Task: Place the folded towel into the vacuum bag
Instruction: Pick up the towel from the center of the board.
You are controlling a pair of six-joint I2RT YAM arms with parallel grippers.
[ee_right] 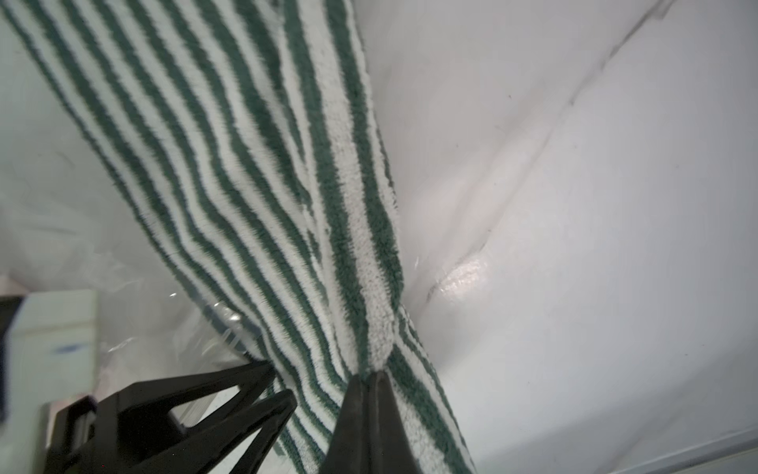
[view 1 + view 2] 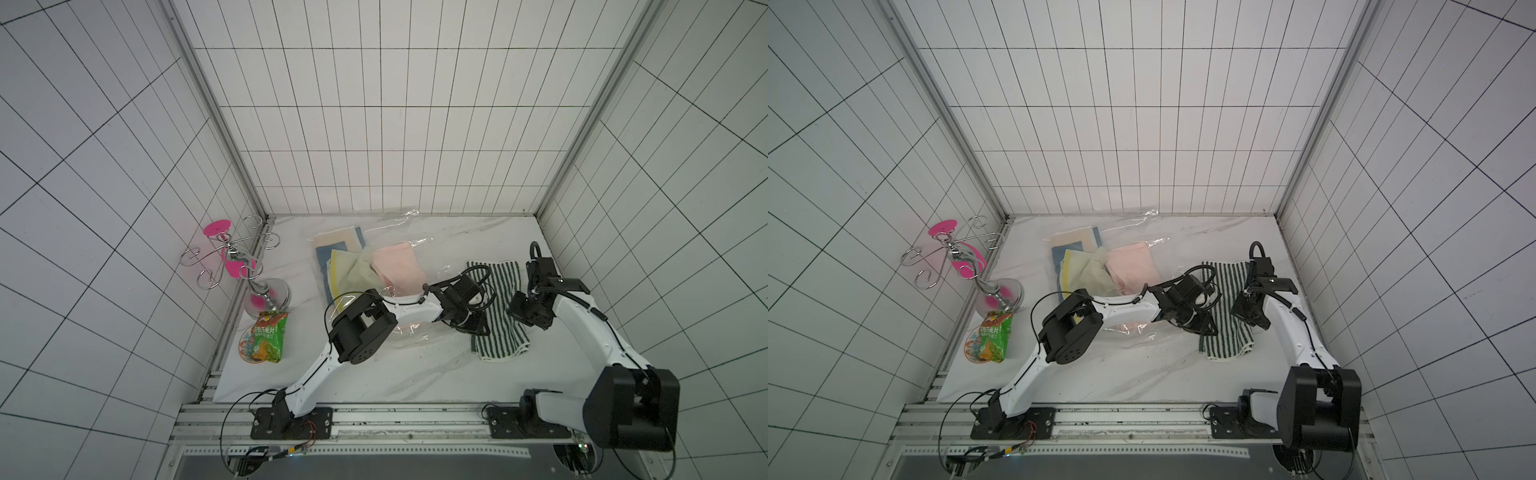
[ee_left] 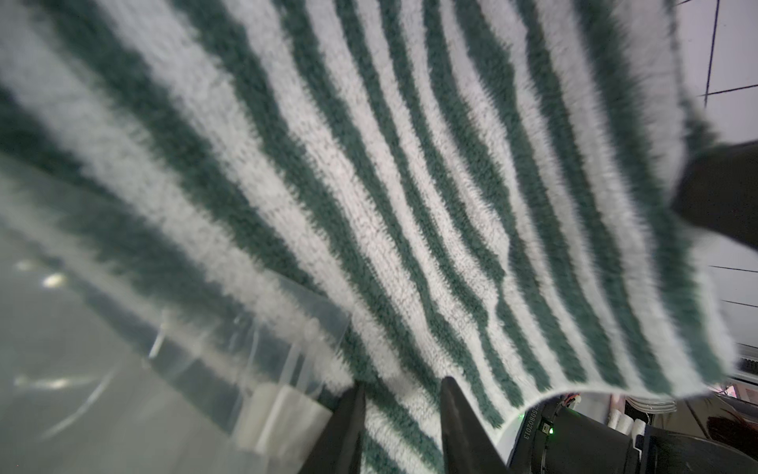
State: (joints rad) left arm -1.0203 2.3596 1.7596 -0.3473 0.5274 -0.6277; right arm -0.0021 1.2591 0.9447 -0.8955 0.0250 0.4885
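From the near rail the left arm (image 2: 314, 374) rises to a bent elbow and reaches right, wrist low over the white marbled surface (image 2: 415, 374). The right arm (image 2: 582, 322) folds at a large black joint and slants down towards the far left. Both end at the green-and-white striped folded towel (image 2: 500, 345), which lies on the right of the surface, outside the large clear crinkly vacuum bag (image 2: 428, 249) and just beside it. Both top views hide the tips. The right wrist view shows the right jaws pressed together on a pinched ridge of the towel, and the left jaws a little apart at the bag's edge. In the left wrist view the white zip strip (image 3: 279, 410) meets one finger and clear plastic overlaps the stripes; whether plastic is pinched I cannot tell. A black round housing (image 3: 574, 435) there bears the digits 50802013. At the left edge the writing on a green-and-orange snack packet (image 2: 270, 336) is too small to read. Farther back, inside the bag, lie a pink folded cloth (image 2: 397, 266), a pale yellow cloth (image 2: 351, 276) and a blue-and-beige cloth (image 2: 338, 243). A silver wire stand with pink discs (image 2: 269, 296) is at the far left.
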